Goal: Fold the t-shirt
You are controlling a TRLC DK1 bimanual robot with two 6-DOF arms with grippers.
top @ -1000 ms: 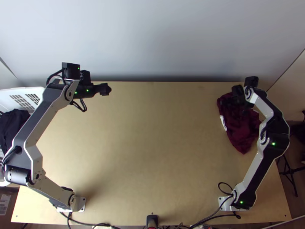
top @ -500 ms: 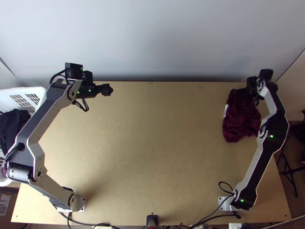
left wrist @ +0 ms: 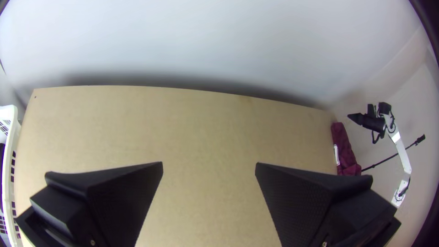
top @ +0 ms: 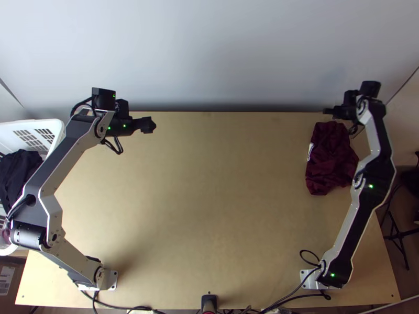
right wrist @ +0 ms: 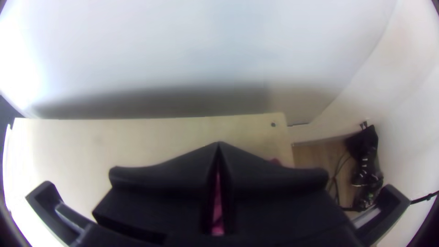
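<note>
Along the far side of the counter [top: 209, 183], both your arms are stretched out: the left arm [top: 50, 162] near the left end, the right arm [top: 376, 131] by the far right corner. Watch the backdrop wall [top: 209, 52] behind: both wrists look close to the far edge, so more reach that way could bump it.

The white laundry basket [top: 52, 125], at the left end, holds dark clothing [top: 15, 170]. It sits beside your left arm, so a wide elbow swing could knock it.

The maroon t-shirt [top: 330, 162] lies on the counter at the right end, a wrinkled, roughly oblong bundle; can't tell clean folds from bunching. Main risk: it's near the right edge, with the right arm's links just beside or above it. Drop the arm and you could drag cloth or push a part over the edge. A grab at loose layers would likely pull the bundle open. It's also well apart from the left arm, so two-handed folding would probably need it nearer the middle.

Left gripper [left wrist: 209, 163]: spread wide, nothing between. Right gripper [right wrist: 219, 142]: tips pressed together, no cloth pinched, just past the shirt's far end; lowering it like that would poke, not grasp.

White print [top: 310, 152] faces the middle; snagging there could twist the bundle.
</note>
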